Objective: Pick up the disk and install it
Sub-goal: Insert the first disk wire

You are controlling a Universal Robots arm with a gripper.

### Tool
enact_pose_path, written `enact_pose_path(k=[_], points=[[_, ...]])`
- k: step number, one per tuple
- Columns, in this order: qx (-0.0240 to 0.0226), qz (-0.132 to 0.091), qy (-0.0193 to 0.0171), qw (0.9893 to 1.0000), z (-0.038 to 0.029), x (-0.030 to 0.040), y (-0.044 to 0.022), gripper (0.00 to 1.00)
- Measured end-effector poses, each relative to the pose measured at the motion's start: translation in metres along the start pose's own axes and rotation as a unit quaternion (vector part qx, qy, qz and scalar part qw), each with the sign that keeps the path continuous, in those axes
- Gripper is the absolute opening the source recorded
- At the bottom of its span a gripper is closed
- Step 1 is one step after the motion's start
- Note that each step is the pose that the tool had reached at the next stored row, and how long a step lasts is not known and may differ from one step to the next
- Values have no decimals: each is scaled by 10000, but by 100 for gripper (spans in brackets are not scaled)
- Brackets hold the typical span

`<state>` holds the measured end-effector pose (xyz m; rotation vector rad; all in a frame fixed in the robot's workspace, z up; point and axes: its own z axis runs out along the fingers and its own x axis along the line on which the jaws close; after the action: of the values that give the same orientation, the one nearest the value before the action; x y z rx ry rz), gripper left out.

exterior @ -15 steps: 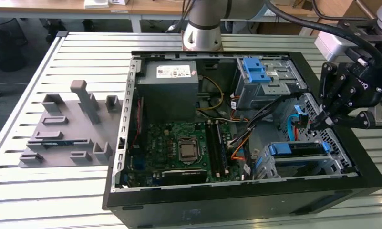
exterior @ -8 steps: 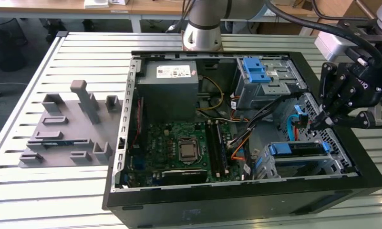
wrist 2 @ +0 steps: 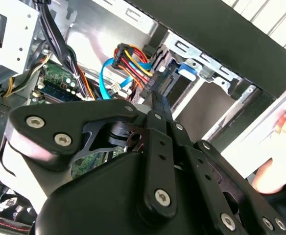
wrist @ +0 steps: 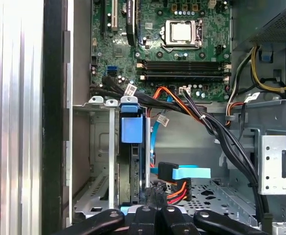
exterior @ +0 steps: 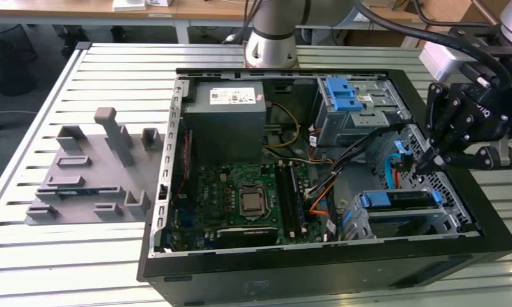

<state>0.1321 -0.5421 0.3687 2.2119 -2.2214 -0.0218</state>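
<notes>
The disk (exterior: 397,199) sits in the metal drive cage at the case's front corner, on the exterior view's right, its blue bracket facing up. In the first wrist view the disk (wrist: 132,169) stands on edge in the cage under its blue bracket tab. The second wrist view shows the disk's bracket (wrist 2: 187,69) beyond the fingertips. My gripper (exterior: 424,167) hangs over the case just beside that cage, above the red and orange cable plugs. Both wrist views show the gripper (wrist 2: 156,99) (wrist: 156,208) shut, with nothing between the fingers and clear of the disk.
An open black computer case (exterior: 324,272) lies on a slatted table. Inside are a motherboard (exterior: 247,195), a grey power supply (exterior: 224,121), a second cage with a blue latch (exterior: 345,96) and loose cables (exterior: 324,185). A grey fixture block (exterior: 94,169) lies outside. A hand (wrist 2: 285,122) rests near the case.
</notes>
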Motion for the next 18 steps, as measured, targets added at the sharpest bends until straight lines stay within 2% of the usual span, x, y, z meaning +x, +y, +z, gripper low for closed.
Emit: enact_pose_path(k=[2,3,8,9,18], points=[[0,0,0,10000,6,-26,0,11],[0,0,2,10000,11,-33,0,17],[0,0,27,10000,48,-49,-1,19],[0,0,32,10000,53,-51,-1,25],[0,1,65,10000,111,-57,-2,25]])
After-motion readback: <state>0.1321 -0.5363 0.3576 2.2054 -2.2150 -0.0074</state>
